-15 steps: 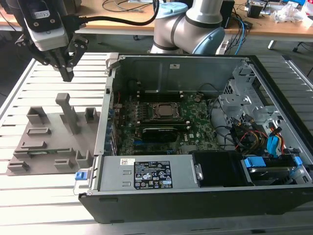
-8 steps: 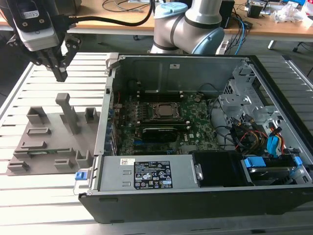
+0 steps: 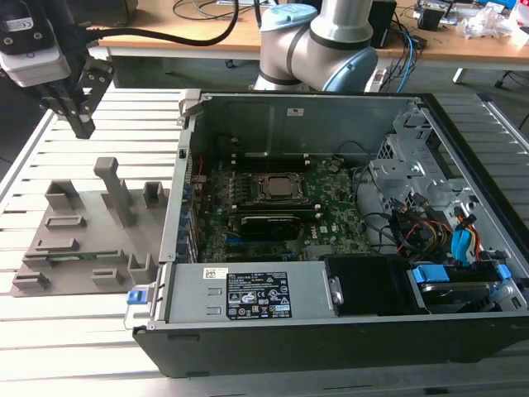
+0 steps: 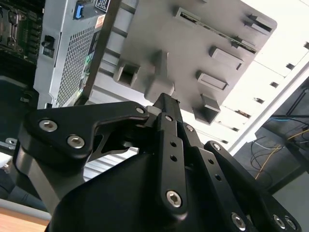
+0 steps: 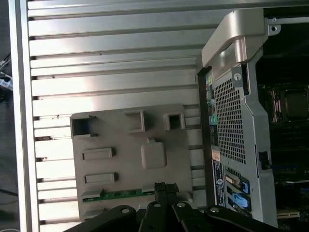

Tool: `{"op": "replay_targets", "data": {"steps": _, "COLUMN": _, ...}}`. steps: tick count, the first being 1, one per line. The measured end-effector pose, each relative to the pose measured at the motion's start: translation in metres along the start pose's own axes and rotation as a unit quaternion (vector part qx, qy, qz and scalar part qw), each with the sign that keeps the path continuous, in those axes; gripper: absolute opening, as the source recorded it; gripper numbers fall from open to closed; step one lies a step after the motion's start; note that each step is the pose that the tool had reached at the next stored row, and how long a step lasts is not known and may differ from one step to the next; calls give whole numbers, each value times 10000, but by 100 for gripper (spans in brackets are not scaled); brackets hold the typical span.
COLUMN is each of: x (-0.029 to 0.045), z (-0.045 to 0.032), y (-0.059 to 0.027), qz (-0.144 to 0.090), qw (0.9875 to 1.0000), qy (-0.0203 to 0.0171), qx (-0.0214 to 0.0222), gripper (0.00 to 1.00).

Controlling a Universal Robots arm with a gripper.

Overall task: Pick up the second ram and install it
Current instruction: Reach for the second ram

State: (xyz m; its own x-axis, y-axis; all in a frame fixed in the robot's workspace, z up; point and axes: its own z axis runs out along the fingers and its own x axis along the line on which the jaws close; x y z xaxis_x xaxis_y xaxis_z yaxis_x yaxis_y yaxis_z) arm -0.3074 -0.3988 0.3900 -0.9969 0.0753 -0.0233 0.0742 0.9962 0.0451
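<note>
Your claw hangs narrow and empty above the grey holder tray; the second ram sits slotted in that tray. Approach step, I'd say: gripping calls for opening across its edge.

1. The open computer case lay on the slatted aluminium table, with its motherboard exposed inside.
2. The grey holder tray lay flat on the table just beside the case, on the exterior view's left of it.
3. The second ram sat in a slot of the tray, apart from the case wall.
4. The gripper hung above the table on the same side of the case, high over the tray and touching nothing. Its fingertips met with nothing between them.
5. The arm base stood behind the case's rear wall.
6. A wooden desk carrying cables ran behind the case.
</note>
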Motion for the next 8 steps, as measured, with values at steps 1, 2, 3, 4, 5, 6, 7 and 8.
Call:
{"op": "replay_targets", "data": {"steps": 1, "x": 16, "z": 1, "y": -1, "qz": 0, "qw": 10000, "qy": 0, "qx": 0, "gripper": 11}}
{"op": "replay_targets", "data": {"steps": 2, "x": 32, "z": 1, "y": -3, "qz": 0, "qw": 10000, "qy": 0, "qx": 0, "gripper": 11}}
{"op": "replay_targets", "data": {"steps": 3, "x": 50, "z": 1, "y": -4, "qz": 0, "qw": 10000, "qy": 0, "qx": 0, "gripper": 11}}
{"op": "replay_targets", "data": {"steps": 4, "x": 63, "z": 2, "y": -5, "qz": 0, "qw": 10000, "qy": 0, "qx": 0, "gripper": 11}}
{"op": "replay_targets", "data": {"steps": 5, "x": 81, "z": 2, "y": -6, "qz": 0, "qw": 10000, "qy": 0, "qx": 0, "gripper": 11}}
{"op": "replay_targets", "data": {"steps": 6, "x": 106, "z": 4, "y": -8, "qz": 0, "qw": 10000, "qy": 0, "qx": 0, "gripper": 11}}
{"op": "replay_targets", "data": {"steps": 7, "x": 119, "z": 4, "y": -9, "qz": 0, "qw": 10000, "qy": 0, "qx": 0, "gripper": 11}}
{"op": "replay_targets", "data": {"steps": 8, "x": 128, "z": 4, "y": -10, "qz": 0, "qw": 10000, "qy": 0, "qx": 0, "gripper": 11}}
